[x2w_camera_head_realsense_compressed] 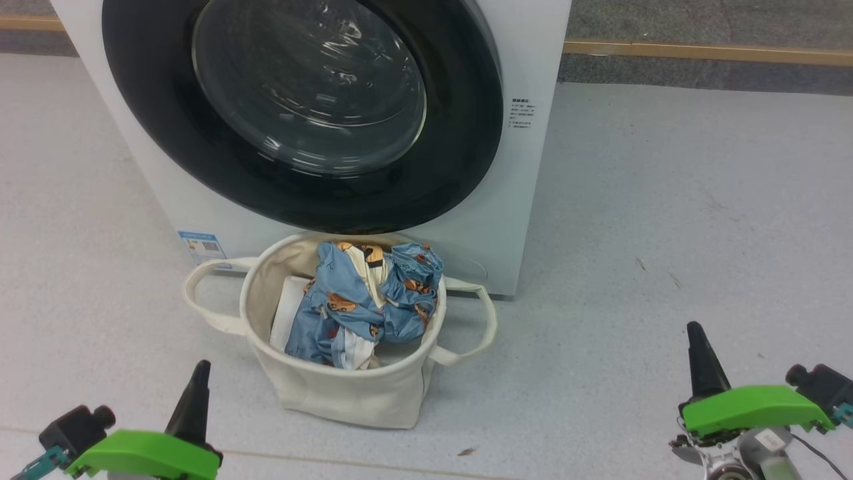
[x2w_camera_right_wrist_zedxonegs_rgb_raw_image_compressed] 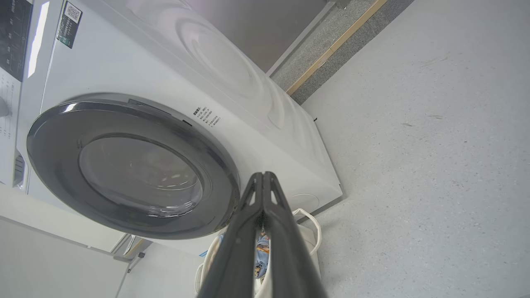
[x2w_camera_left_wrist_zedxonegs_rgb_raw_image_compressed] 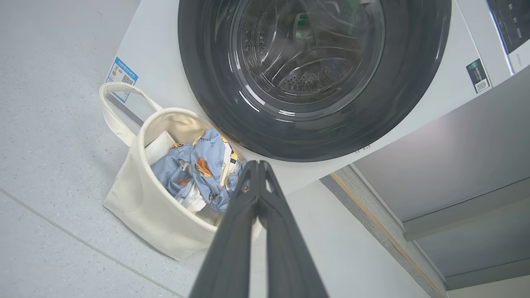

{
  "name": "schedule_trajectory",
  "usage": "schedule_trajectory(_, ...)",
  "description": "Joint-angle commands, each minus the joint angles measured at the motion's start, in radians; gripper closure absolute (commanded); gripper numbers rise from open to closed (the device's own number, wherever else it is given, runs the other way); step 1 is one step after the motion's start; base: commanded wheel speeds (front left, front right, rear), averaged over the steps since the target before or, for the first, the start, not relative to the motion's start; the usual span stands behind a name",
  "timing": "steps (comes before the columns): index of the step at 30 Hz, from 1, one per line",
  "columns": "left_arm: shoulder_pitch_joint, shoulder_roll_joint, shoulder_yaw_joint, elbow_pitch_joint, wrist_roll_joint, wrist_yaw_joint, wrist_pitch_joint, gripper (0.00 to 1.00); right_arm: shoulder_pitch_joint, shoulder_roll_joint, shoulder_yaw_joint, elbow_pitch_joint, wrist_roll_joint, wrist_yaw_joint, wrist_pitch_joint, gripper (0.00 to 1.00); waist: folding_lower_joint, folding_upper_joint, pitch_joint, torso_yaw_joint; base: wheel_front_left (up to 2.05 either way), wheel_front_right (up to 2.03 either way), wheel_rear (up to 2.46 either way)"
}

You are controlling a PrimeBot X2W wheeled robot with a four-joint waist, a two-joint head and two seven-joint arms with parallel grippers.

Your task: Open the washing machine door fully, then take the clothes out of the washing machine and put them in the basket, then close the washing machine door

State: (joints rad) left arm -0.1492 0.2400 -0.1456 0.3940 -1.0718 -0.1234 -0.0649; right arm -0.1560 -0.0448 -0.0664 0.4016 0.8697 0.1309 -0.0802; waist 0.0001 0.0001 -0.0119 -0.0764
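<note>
Final step seems done: glossy black-rimmed round door (x2w_camera_head_realsense_compressed: 300,113) shut ahead of left gripper (x2w_camera_left_wrist_zedxonegs_rgb_raw_image_compressed: 257,165) and right gripper (x2w_camera_right_wrist_zedxonegs_rgb_raw_image_compressed: 262,178), jaws together, empty; blue printed clothes (x2w_camera_head_realsense_compressed: 346,300) in cream canvas basket (x2w_camera_head_realsense_compressed: 346,393) between. Next: nothing.

Head above, wrists low, all facing the basket (x2w_camera_head_realsense_compressed: 346,393).

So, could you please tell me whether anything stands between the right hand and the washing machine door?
Nothing visible does. Bare floor lies between the right hand and the door, which looks shut. The basket holding the clothes stands low before the machine, under the door's lower edge, left of that path.
</note>
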Motion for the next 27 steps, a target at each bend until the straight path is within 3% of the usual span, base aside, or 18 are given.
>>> schedule_trajectory(1,-0.03,0.006,0.035,-0.038,-0.021,-0.004,0.006,1.0,-0.023,-0.006,0.005,-0.042,0.028,0.0,0.01,1.0,-0.0001,-0.0001,0.0,0.001,0.0,0.0,0.0)
schedule_trajectory(27,-0.002,-0.071,0.124,-0.081,-0.223,-0.005,0.074,1.0,0.005,-0.006,-0.015,-0.087,0.307,0.0,0.082,1.0,-0.0001,-0.0001,0.006,0.031,0.0,0.0,0.0)
